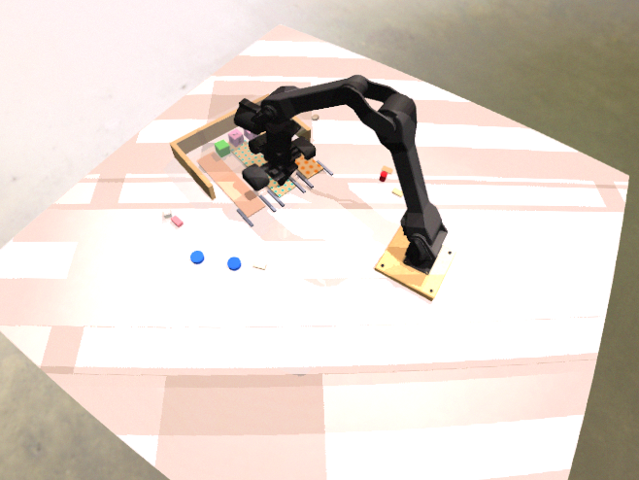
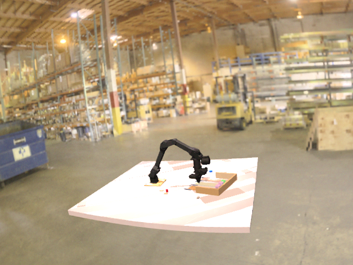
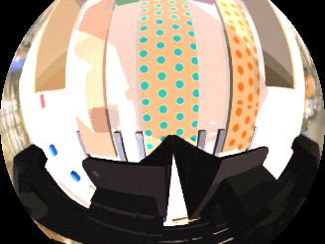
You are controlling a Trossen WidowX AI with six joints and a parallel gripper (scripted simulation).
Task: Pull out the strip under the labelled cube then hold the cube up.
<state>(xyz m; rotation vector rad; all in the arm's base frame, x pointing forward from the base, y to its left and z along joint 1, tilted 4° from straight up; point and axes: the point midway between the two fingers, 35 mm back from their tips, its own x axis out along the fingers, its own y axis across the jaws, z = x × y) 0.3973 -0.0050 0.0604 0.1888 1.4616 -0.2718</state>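
From tray, teal-dotted strip lengthwise.

Taking the yellow forklift as the landmark, a tall rack of laden shelves runs to its left, with a blue dumpster farther left and nearer the viewer, while more racking and a pale wooden crate stand to its right. Behind and above the forklift rises a dull tan wall under a timber-beamed ceiling, where warm and white lamps glow. Around it spreads a grey-brown concrete floor, and a post painted white, red and yellow stands to its left.
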